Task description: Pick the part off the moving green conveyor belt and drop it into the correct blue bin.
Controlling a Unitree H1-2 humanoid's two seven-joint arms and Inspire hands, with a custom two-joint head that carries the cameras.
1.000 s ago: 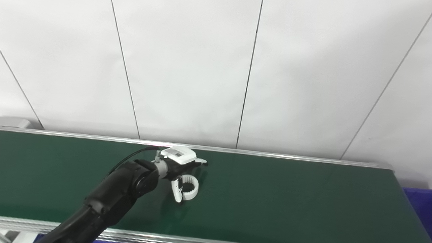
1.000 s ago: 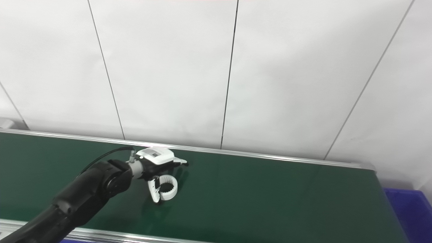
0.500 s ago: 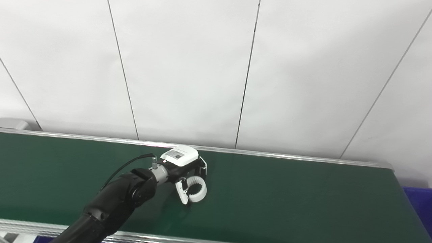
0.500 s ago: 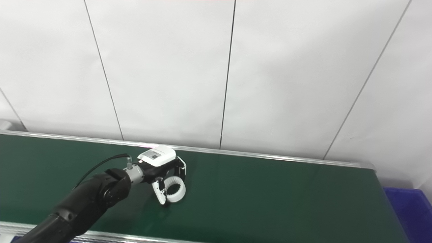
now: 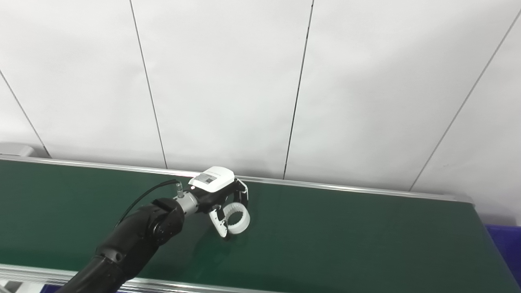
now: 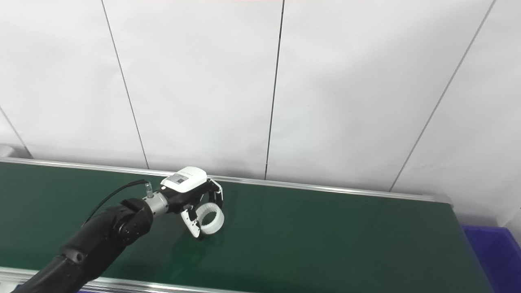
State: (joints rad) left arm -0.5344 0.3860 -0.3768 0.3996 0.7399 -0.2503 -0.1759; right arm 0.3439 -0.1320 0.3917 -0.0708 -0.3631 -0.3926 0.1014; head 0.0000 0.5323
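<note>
L hand grasping white ring part just above the belt.

L hand point(image 5: 217, 194) comes in w/ its black arm point(image 5: 134, 240) from the near-left, reaching out over the green conveyor belt point(image 5: 346, 236), approx mid-width and left of centre. Fingers point(image 5: 243, 194) curl down over the far side of the white ring part point(image 5: 237, 218) and the thumb point(image 5: 220, 221) presses on its near-left side, so the hand is closed round the part. Ring has a toothed inner face and is tilted w/ its opening facing near-right; looks lifted a bit off the belt, a faint shadow under it, though contact can't be told for sure. Blue bin point(image 5: 506, 248) sits past the belt's right end, well apart from the hand. White panelled wall point(image 5: 260, 81) runs along the far side. R hand not in sight.
</note>
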